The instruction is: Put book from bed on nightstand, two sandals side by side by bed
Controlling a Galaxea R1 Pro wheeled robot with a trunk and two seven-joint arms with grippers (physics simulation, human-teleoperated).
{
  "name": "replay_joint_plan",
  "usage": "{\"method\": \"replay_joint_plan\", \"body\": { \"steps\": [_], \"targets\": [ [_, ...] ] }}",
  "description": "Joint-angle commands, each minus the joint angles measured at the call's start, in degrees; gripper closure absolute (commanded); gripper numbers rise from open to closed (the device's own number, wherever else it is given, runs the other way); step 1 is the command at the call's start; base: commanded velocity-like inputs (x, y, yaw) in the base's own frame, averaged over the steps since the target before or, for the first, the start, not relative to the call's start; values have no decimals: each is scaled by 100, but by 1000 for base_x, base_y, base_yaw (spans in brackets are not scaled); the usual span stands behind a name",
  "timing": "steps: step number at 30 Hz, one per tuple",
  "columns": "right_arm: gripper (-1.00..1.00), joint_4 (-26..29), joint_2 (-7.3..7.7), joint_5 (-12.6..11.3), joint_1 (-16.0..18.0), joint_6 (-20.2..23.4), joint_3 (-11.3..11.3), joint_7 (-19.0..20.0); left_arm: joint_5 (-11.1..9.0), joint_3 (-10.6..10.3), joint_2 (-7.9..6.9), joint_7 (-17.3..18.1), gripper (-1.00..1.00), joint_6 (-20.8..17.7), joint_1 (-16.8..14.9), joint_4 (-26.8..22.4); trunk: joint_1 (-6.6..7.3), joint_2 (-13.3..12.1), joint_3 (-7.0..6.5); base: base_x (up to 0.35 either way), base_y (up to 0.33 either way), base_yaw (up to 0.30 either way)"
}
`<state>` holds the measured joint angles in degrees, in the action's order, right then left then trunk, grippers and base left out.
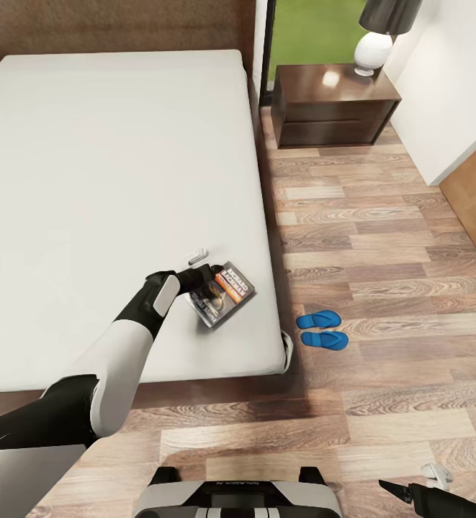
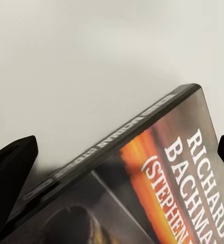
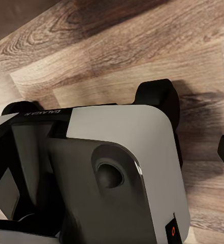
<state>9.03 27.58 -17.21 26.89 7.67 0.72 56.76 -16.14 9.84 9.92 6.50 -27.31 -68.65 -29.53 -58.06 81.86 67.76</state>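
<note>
The book [image 1: 225, 291] lies near the right front corner of the bed's white mattress [image 1: 108, 180], its dark cover with the orange band facing up. My left gripper [image 1: 206, 276] is right at the book's left edge. In the left wrist view the book [image 2: 162, 183] lies very close, between the wide-apart black fingers [image 2: 12, 162], and the gripper is open. Two blue sandals [image 1: 322, 329] lie side by side on the floor just beside the bed's right front corner. My right gripper [image 1: 396, 492] hangs low at the bottom right, over the floor, and is open.
A dark brown nightstand [image 1: 331, 104] with a white-based lamp [image 1: 374, 47] stands at the far right of the bed, by the window. White wall [image 1: 454, 86] bounds the right side. Wood-plank floor [image 1: 367, 237] runs between bed and wall. My base [image 3: 117, 168] is between the arms.
</note>
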Motion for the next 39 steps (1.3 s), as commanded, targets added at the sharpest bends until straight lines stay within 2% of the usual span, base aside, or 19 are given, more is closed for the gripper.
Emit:
{"method": "replay_joint_plan", "body": {
  "steps": [1,26,39],
  "targets": [
    [-100,2,1,-28,1,60,7,19,23,45,7,1,-100,-55,0,0,0,2,3,-2,0,0],
    [-100,3,1,-28,1,59,7,19,23,45,7,1,-100,-55,0,9,0,2,3,-47,0,0],
    [-100,2,1,-28,1,59,6,19,23,45,7,1,-100,-55,0,9,0,2,3,-186,0,0]
  ]
}}
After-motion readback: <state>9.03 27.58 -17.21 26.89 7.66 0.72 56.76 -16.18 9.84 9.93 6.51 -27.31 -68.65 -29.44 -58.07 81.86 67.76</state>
